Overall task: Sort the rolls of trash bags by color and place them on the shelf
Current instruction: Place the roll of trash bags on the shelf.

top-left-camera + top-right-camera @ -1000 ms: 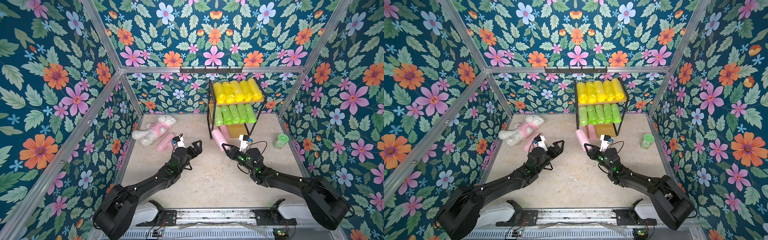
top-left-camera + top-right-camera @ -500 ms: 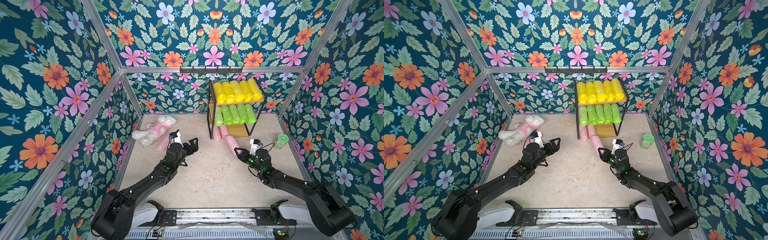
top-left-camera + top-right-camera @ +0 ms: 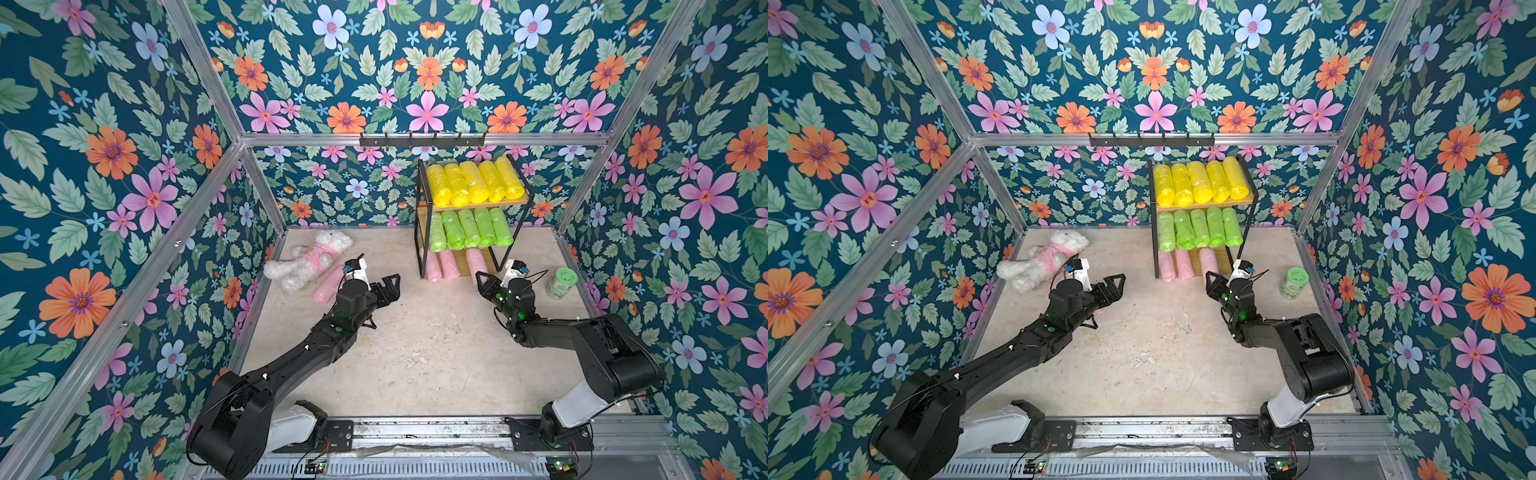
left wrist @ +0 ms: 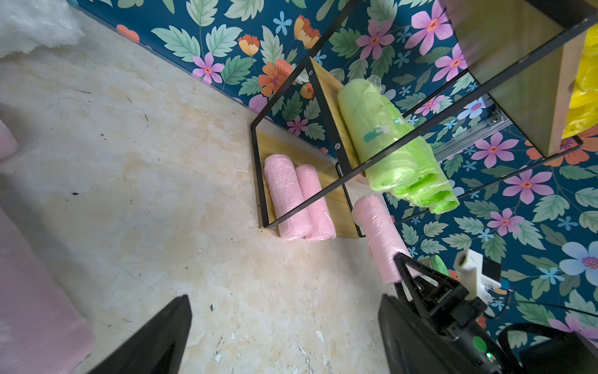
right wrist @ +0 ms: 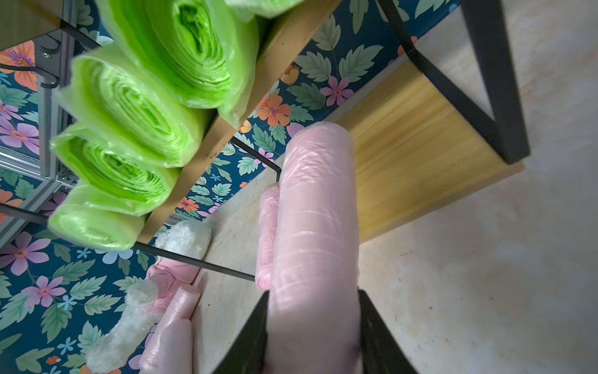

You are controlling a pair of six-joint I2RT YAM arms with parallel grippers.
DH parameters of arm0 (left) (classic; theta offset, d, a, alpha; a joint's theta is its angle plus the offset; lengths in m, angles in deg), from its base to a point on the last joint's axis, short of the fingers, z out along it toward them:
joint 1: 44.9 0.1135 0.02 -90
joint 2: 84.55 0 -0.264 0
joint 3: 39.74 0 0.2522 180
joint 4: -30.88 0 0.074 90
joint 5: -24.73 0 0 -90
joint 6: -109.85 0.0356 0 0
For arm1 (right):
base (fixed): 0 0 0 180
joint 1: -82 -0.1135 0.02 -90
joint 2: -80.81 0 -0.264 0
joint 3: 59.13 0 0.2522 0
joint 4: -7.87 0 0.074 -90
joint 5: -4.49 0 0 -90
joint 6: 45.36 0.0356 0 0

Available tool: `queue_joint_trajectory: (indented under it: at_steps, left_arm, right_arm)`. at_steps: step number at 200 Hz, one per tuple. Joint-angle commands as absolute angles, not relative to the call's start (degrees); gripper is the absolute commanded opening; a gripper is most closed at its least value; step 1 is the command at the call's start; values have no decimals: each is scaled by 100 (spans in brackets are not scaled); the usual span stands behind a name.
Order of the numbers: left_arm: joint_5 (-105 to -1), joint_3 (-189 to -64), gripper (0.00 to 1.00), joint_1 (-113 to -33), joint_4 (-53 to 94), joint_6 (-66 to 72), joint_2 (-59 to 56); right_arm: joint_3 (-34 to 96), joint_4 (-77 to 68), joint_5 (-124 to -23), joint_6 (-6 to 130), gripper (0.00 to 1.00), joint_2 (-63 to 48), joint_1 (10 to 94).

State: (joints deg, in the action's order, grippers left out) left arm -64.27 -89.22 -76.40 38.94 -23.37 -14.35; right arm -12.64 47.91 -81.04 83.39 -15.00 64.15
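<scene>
The right gripper (image 5: 312,296) is clamped on one end of a pink roll (image 5: 314,207), whose far end reaches over the bare part of the bottom board of the shelf (image 3: 478,205), apart from the two pink rolls (image 4: 297,200) already lying there. Above them, five green rolls (image 3: 467,228) fill the middle tier and five yellow rolls (image 3: 473,183) the top. The left gripper (image 3: 390,286) hangs empty over the floor with its jaws spread wide, near a loose pink roll (image 3: 328,284) beside the plush toy (image 3: 307,259).
</scene>
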Motion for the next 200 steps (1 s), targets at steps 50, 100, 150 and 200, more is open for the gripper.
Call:
queue_joint_trajectory:
  at_steps: [50,100,150,200]
  left_arm:
    - [-6527,-9048,96,-7576,3567,-2005,-1476]
    - [-6452,-9032,96,-7557,3558,-1996,-1467]
    - [-6373,-9027,96,-7491,3498,-1926,-1432]
    - [-6229,-8963,96,-7347,3391,-1890,-1544]
  right_arm:
    - [-671,5722,-8203,8443,26,-2516,6418]
    - [-203,5679,-8104,8464,27,-3039,6411]
    - [92,5578,-8069,8466,27,-3384,6409]
    - [349,5482,-7998,8512,28,-3717,6408]
